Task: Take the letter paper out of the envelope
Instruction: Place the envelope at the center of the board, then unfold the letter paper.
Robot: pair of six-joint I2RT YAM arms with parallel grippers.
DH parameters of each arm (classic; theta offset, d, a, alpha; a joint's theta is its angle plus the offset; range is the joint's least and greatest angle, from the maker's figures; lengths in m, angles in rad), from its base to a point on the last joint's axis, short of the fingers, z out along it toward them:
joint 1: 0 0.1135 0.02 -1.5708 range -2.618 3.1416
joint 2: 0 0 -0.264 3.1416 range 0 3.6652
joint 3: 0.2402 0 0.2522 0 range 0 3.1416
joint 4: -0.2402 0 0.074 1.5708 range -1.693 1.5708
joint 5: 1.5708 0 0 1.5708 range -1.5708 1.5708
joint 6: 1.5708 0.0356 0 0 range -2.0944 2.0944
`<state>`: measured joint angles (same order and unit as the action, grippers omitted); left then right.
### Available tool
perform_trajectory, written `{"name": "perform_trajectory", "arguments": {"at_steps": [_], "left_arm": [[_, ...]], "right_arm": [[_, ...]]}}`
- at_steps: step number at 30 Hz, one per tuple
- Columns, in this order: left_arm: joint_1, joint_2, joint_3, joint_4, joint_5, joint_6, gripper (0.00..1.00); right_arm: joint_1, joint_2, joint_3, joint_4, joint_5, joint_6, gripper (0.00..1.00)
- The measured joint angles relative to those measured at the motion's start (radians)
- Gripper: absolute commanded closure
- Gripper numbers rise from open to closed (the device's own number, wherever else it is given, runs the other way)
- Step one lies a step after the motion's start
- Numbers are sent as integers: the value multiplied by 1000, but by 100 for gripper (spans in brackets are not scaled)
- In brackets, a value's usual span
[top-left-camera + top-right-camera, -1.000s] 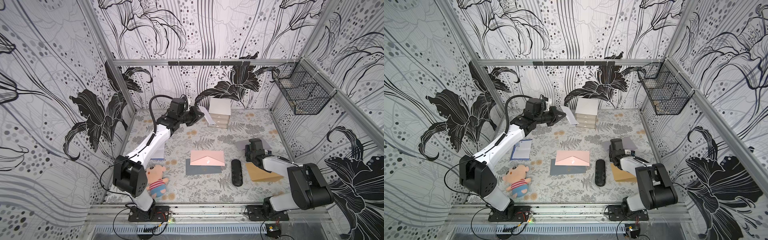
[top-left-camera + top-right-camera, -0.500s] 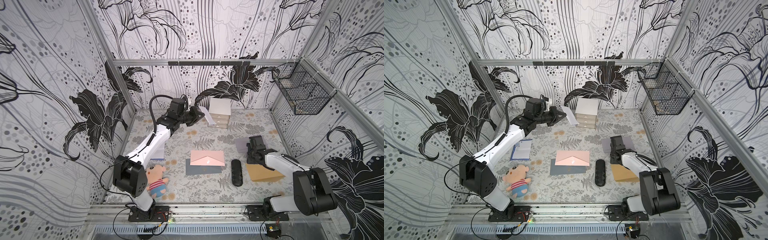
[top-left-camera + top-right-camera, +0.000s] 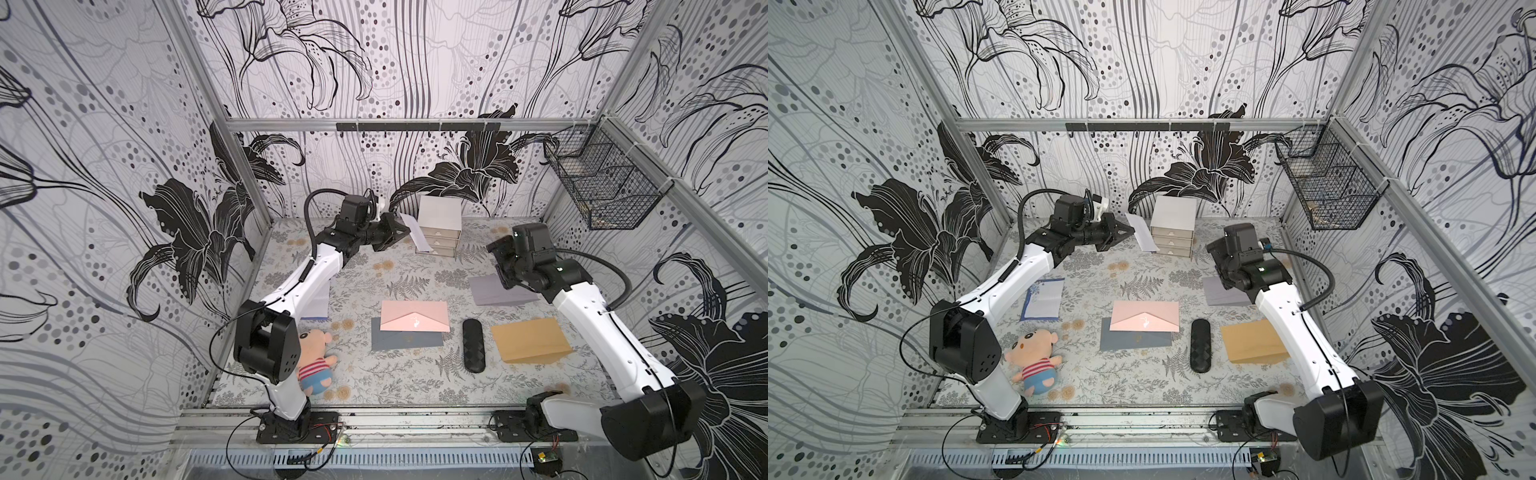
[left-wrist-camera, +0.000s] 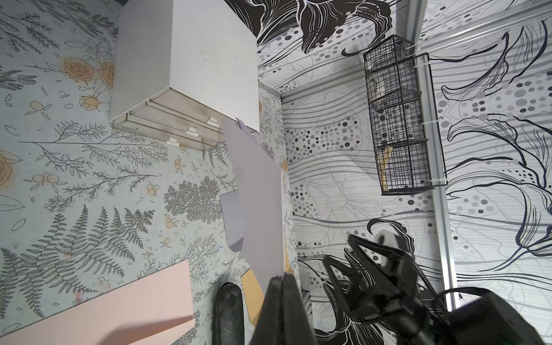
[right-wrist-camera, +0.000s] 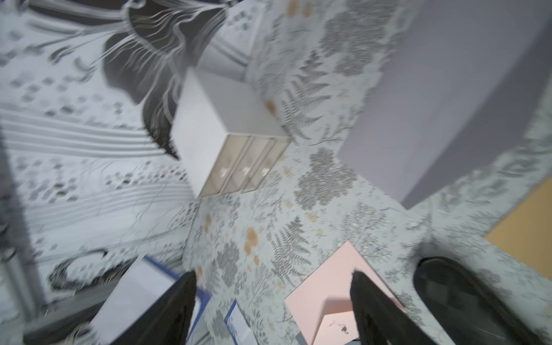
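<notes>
By drawer unit [image 3: 438, 226], left tool [image 3: 404, 233] pinches letter paper [image 3: 415, 235]; lavender envelope [image 3: 494, 293] apart.

The right tool [image 5: 273, 273] hangs with fingers [image 5: 179, 304] wide apart over the desk [image 5: 239, 209], lavender envelope [image 5: 448, 89] ahead, pink envelope [image 5: 322, 295] by one fingertip.

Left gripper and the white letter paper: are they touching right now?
Touching. The left wrist view shows the left gripper shut on the near edge of the white letter paper, with the sheet sticking out from between its closed fingers.
</notes>
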<state>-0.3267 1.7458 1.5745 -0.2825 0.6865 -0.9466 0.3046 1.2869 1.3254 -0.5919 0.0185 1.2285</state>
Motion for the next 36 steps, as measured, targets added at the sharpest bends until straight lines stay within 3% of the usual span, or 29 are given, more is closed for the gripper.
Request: {"name": "perform_trajectory", "arguments": {"at_steps": [8, 13, 20, 36], "left_arm": [[20, 41, 18, 61, 105, -13, 100], [20, 51, 24, 84, 128, -30, 100], [20, 52, 30, 111, 132, -49, 100], [20, 69, 33, 126, 134, -61, 100]], "right_arm": [[10, 164, 34, 336, -415, -93, 20], [-3, 231, -61, 516, -567, -43, 31], [-22, 267, -162, 671, -640, 66, 41], [-22, 267, -171, 786, -682, 149, 59]]}}
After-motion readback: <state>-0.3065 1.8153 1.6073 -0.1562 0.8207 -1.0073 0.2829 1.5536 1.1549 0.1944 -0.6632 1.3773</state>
